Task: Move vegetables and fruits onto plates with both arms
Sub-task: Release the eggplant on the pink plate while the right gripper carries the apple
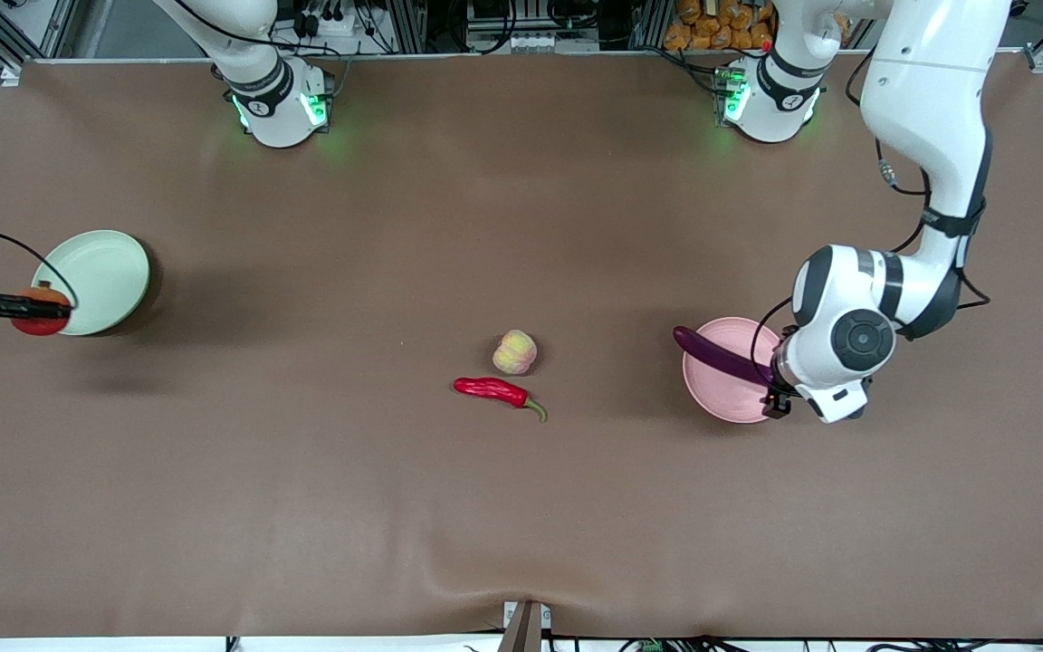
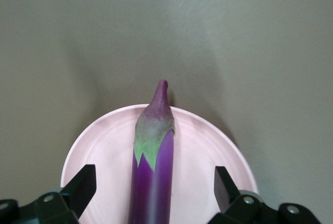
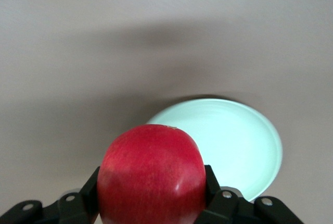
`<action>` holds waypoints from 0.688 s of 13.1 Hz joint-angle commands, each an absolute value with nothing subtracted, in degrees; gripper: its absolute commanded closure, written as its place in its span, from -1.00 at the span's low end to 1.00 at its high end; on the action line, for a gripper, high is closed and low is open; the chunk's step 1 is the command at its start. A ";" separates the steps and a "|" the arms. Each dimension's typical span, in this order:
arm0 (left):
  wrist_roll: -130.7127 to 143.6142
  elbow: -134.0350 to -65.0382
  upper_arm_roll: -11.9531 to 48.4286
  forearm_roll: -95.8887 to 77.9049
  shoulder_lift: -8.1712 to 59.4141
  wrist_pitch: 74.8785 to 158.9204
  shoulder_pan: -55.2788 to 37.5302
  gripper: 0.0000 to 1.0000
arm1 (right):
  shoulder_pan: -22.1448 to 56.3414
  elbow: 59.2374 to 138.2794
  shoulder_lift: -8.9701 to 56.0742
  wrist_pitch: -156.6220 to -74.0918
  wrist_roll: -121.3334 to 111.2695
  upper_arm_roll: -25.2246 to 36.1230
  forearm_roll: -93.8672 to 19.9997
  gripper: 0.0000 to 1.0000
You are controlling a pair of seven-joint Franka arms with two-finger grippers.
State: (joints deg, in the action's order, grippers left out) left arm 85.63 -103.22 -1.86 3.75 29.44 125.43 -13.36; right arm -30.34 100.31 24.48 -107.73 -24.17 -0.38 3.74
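Glossy eggplant (image 2: 152, 182) on matte pink plate (image 2: 208, 146); brown table cover (image 1: 521, 507) looks matte, cloth-like.

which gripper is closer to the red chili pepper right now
Left. The left gripper hangs open over the pink plate, beside the eggplant, toward its own end from the chili pepper. The right gripper holds the apple by the green plate, much farther away.

bright even overhead light, soft shadows, sharp.

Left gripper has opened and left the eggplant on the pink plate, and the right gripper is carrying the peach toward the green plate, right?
Not the peach: the right wrist view shows the right gripper shut on the red apple. The peach lies on the table.
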 commanded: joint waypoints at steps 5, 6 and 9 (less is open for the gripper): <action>87.19 -89.83 -0.44 5.63 26.81 108.98 -23.26 -1.00 | -39.18 105.81 28.39 -114.51 -42.78 -2.20 7.91 1.00; 87.62 -89.65 -0.44 5.54 27.24 108.98 -25.64 -1.00 | -39.55 105.99 28.39 -114.70 -44.11 -2.20 8.26 1.00; 93.67 -82.39 -0.44 5.54 32.67 109.25 -30.75 -1.00 | -40.43 106.00 29.53 -117.32 -46.84 -2.20 10.19 0.88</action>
State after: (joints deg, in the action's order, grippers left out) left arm 91.16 -89.35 -0.07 4.42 27.72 110.18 -28.99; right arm -38.73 104.52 29.80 -113.66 -43.86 -0.67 8.05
